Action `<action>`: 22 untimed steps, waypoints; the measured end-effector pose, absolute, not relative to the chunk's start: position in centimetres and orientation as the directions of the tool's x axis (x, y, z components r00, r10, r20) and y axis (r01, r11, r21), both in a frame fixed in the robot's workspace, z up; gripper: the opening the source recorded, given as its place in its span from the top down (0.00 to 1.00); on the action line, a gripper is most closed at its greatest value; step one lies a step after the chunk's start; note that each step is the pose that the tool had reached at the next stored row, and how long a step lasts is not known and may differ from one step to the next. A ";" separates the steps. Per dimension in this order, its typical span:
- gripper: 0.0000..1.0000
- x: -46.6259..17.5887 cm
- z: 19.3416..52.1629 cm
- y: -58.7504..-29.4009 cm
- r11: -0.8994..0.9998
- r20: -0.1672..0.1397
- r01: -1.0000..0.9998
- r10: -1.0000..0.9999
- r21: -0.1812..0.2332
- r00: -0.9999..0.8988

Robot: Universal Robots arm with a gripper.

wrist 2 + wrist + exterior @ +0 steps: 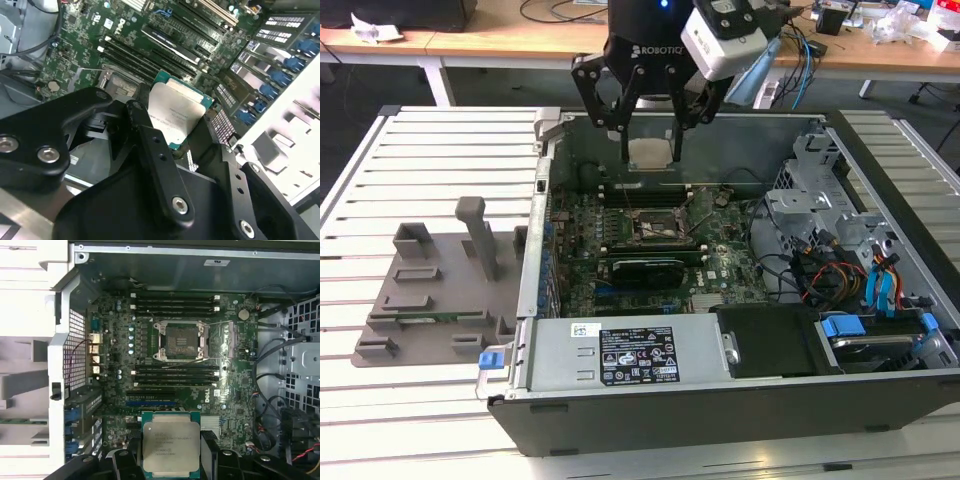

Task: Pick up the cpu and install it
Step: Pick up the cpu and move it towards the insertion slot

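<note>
Overhead, pincer point(650, 156) grips cpu point(651, 152) above open computer case point(720, 418) on white slatted table point(440, 150); wooden desks point(520, 40) behind.

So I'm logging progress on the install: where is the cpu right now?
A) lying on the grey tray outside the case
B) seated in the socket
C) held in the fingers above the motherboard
C: the cpu is clamped between the fingers above the board, and the socket is empty.
</note>
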State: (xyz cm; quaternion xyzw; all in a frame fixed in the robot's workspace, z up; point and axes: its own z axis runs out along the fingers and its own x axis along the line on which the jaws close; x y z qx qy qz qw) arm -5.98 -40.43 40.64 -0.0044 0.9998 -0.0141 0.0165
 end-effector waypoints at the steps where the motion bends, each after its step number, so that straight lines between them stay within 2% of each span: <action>1: 0.45 -5.5 40.6 -40.4 1.000 -0.033 -0.008 -0.009 -0.028 -0.999; 22: 0.45 3.4 40.0 -40.4 1.000 -0.033 -0.009 -0.009 -0.029 -0.999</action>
